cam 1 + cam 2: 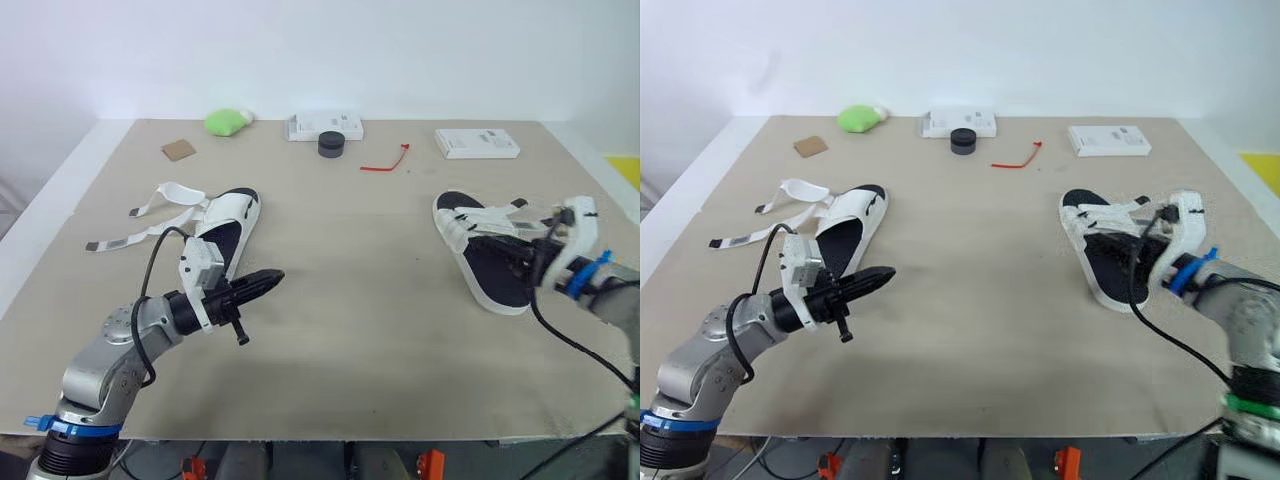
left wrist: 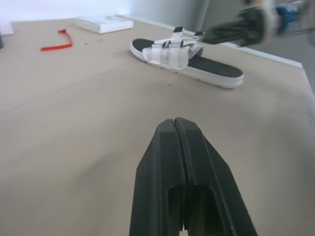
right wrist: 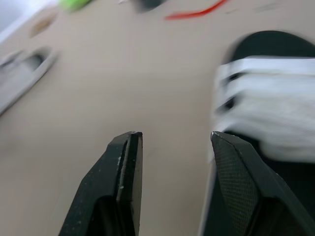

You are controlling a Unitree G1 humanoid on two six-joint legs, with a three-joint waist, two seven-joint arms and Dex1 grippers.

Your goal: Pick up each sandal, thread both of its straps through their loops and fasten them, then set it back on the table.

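Right jaws part open, astride the edge of the strapped sandal (image 1: 487, 258).

Silver arms (image 1: 100, 365), black left claw (image 1: 277, 275)

**Head stereo pair:** both eyes look forward and down from above the near edge of the desk (image 1: 330, 330) and take in its whole top. The two views overlap almost entirely.

**Left wrist camera:** low over the desk, sighting along the left end effector (image 2: 175, 122) toward the strapped sandal (image 2: 170, 51), well apart from it.

**Right wrist camera:** close beside that sandal, sighting along the right end effector (image 3: 176, 137) past its straps.
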